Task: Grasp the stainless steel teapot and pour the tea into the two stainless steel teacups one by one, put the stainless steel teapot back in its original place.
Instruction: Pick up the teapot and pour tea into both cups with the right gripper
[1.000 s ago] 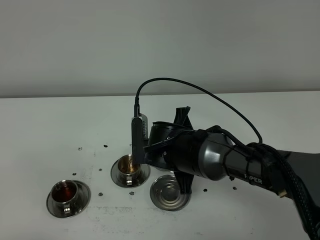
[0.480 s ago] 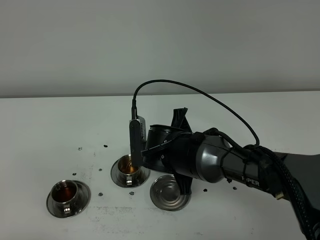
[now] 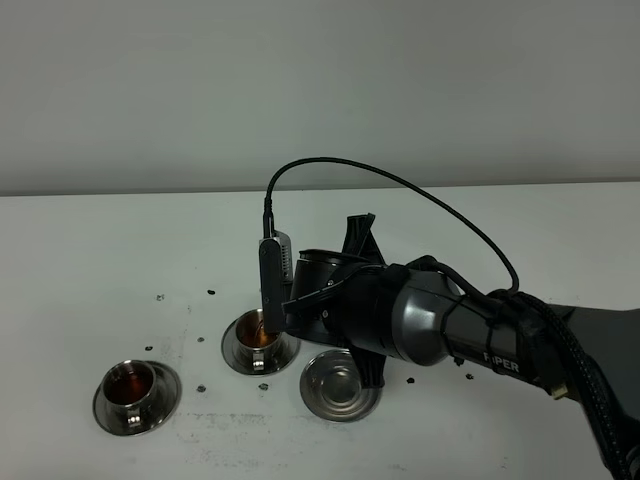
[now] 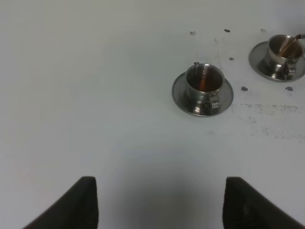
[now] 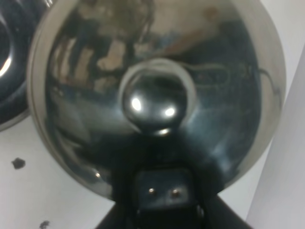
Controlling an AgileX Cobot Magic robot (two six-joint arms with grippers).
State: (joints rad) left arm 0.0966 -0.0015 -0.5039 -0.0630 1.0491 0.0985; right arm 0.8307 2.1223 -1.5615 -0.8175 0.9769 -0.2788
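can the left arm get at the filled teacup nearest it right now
Probably yes: the left gripper is open, facing that teacup across the table, and nothing stands between them.

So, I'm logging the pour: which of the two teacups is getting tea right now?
The right-hand teacup, next to the empty saucer: a thin stream of tea runs into it. The left teacup stands apart, already holding dark tea.

I'm working at what looks like a robot lab bench: a plain white tabletop (image 3: 100, 250) fills the lower frame, a blank grey wall (image 3: 320, 80) the upper half, small black marks (image 3: 211, 292) dot the surface left of centre, and a cabled black arm (image 3: 450, 325) reaches in from the lower right.
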